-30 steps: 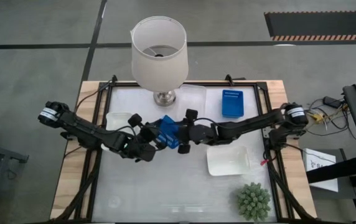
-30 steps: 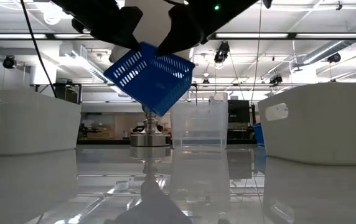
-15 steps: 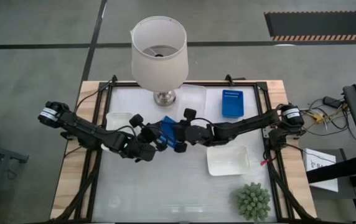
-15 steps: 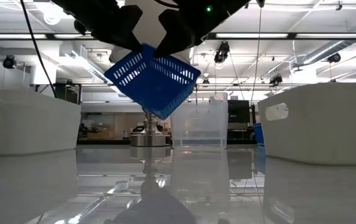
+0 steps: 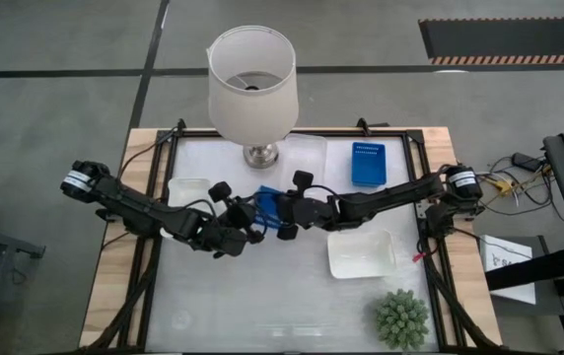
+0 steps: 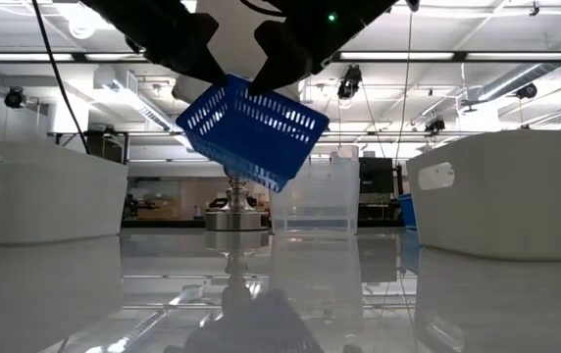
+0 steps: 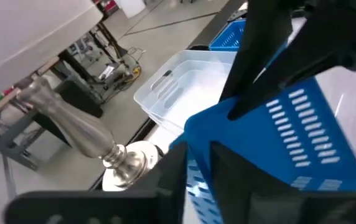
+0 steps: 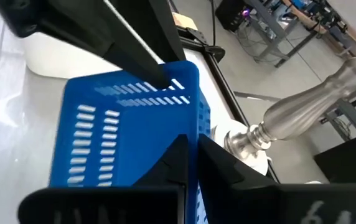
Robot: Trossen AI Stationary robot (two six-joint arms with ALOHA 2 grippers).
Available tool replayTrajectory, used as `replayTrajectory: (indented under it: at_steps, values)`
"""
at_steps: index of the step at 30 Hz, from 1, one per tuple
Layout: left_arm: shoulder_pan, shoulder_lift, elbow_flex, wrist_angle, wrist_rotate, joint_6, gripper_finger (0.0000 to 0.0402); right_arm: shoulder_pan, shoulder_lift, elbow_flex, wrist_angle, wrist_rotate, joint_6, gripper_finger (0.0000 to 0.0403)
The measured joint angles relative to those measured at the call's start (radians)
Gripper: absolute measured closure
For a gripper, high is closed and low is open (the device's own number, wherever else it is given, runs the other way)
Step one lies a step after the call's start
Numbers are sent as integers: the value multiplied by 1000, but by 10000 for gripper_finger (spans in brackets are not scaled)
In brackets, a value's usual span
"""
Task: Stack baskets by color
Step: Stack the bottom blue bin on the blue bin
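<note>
A bright blue slotted basket (image 6: 253, 132) hangs tilted in the air over the table's middle, between my two grippers. My right gripper (image 8: 192, 163) is shut on one of its walls. My left gripper (image 7: 198, 177) reaches in from the table's left. Its fingers stand a little apart, one on each side of the adjoining wall. A second blue basket (image 5: 368, 163) rests on its base at the far right. White baskets lie at the left (image 5: 185, 189) and the right (image 5: 361, 254), and a clear basket (image 6: 310, 196) stands near the lamp. My left gripper has a wall of the blue basket (image 7: 198, 163) between its fingers; whether they still touch it, I cannot tell. My right gripper pinches the basket's wall (image 8: 192, 146) between its two fingers, coming nearly level from the table's right. The basket hangs tilted, one corner down, clear of the table.
A lamp with a white shade (image 5: 252, 79) and a metal foot (image 6: 229, 211) stands at the far middle, just behind the held basket. A spiky green plant (image 5: 401, 318) sits at the near right corner. The near left of the table has free room.
The blue basket has tipped and turned a little in the air and shifted slightly toward the table's right. Both arms have stayed about where they were.
</note>
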Motion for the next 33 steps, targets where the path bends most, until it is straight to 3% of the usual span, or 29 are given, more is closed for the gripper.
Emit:
replayTrajectory:
  at_steps: [7,13,23,33]
  values:
    - [-1,-4,2,5,-4,197,267,-4,-45,0,-81,-64,78,390]
    - [1,-47,1,-7,6,441,227,-11,-130,0,-233,-135,203,391]
    - [5,-223,-48,-7,37,472,222,-84,-364,-11,-656,-135,518,391]
    - [5,-341,-174,164,42,458,222,-404,-650,-181,-690,-109,613,391]
